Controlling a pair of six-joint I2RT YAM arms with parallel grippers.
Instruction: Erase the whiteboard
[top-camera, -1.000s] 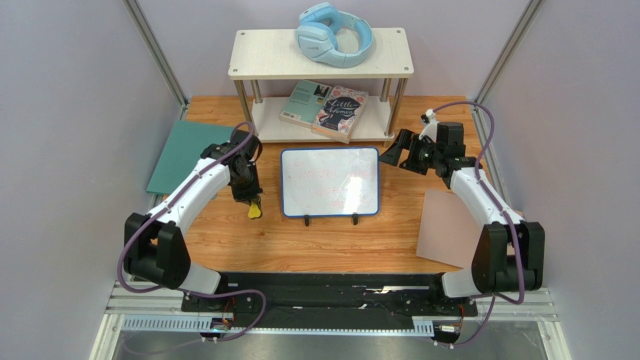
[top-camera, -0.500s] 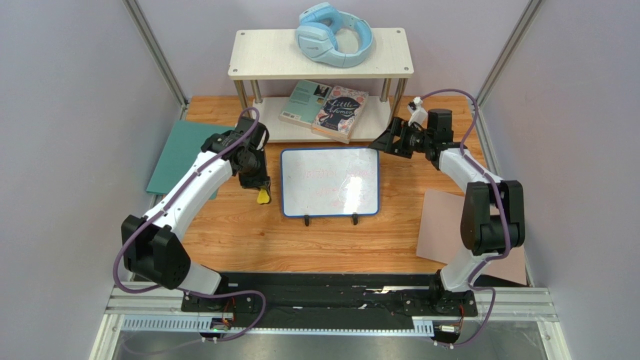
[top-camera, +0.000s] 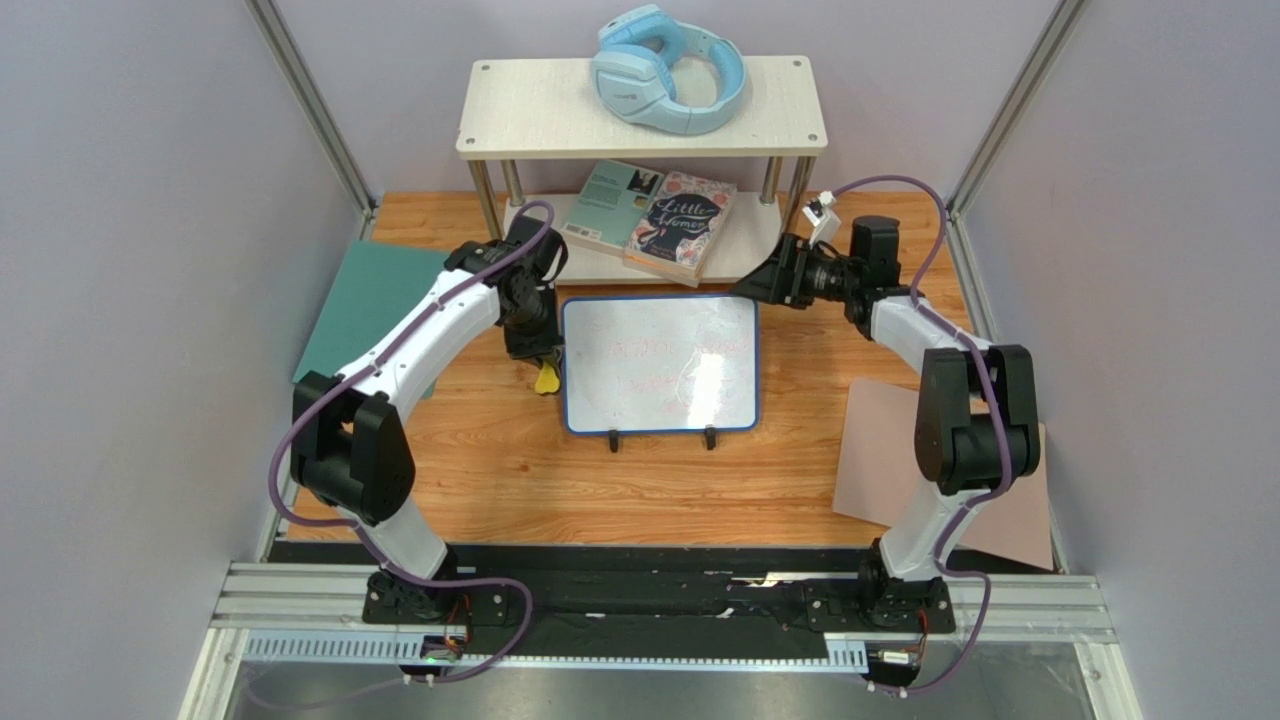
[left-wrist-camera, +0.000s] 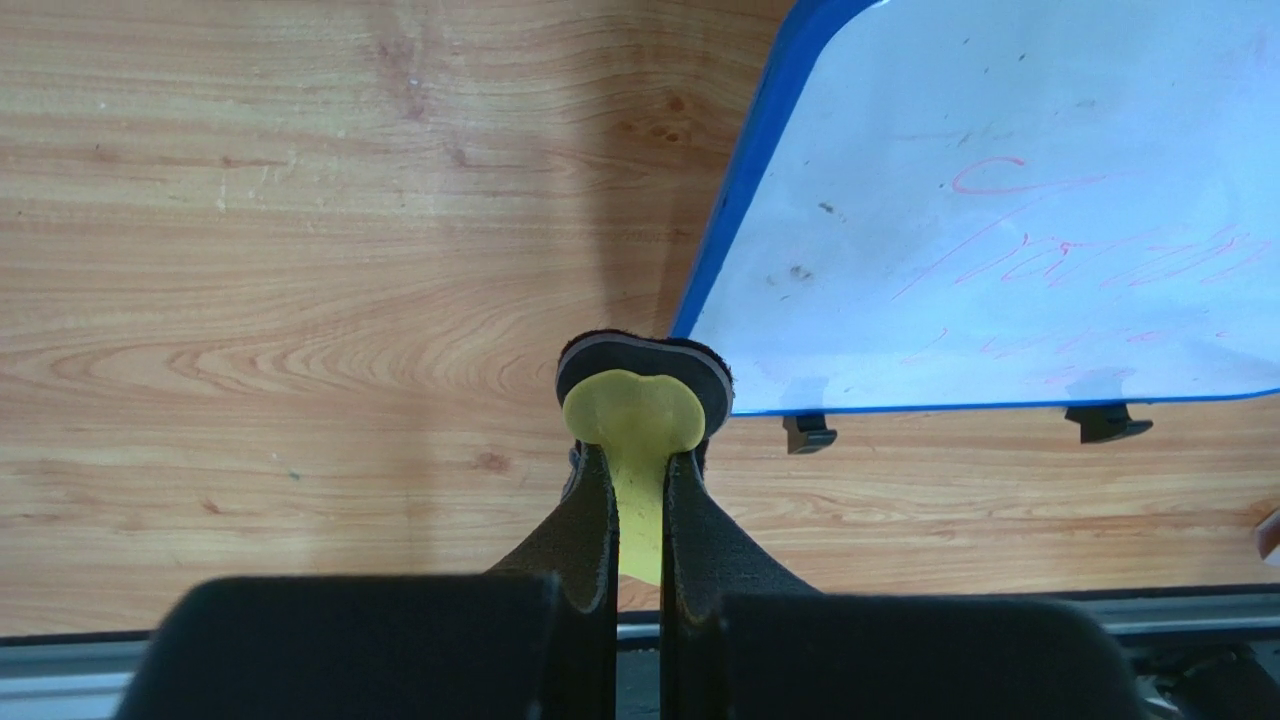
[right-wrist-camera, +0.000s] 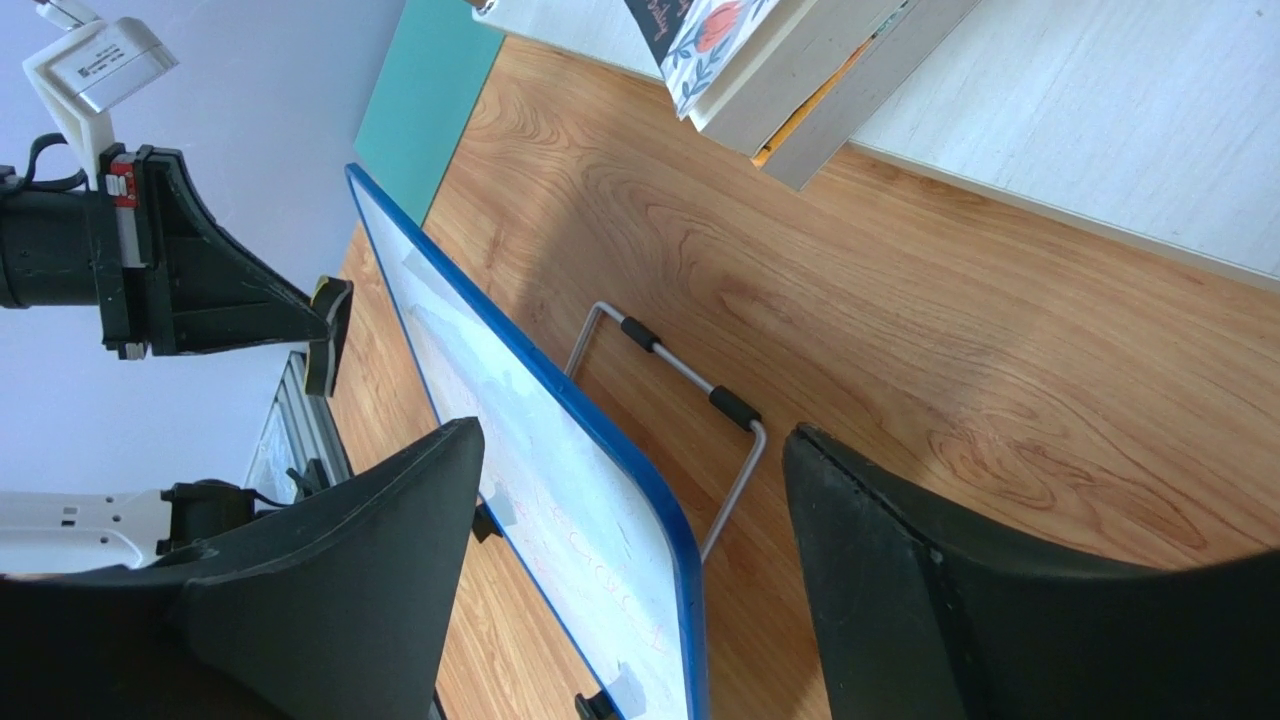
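The whiteboard, white with a thin blue rim and faint pink writing, stands tilted on black feet at the table's middle. It also shows in the left wrist view and in the right wrist view. My left gripper is shut on a yellow eraser with a black pad, just off the board's left edge near its lower left corner. My right gripper is open, its jaws wide apart on either side of the board's top right corner, not touching it.
A pale shelf behind the board carries blue headphones and books on its lower level. A teal sheet lies at the left and a tan-pink sheet at the right. A wire stand props the board from behind.
My left gripper has carried the eraser away from me and rightward, up to the board's left edge. My right gripper has moved left and back to the board's top right corner.
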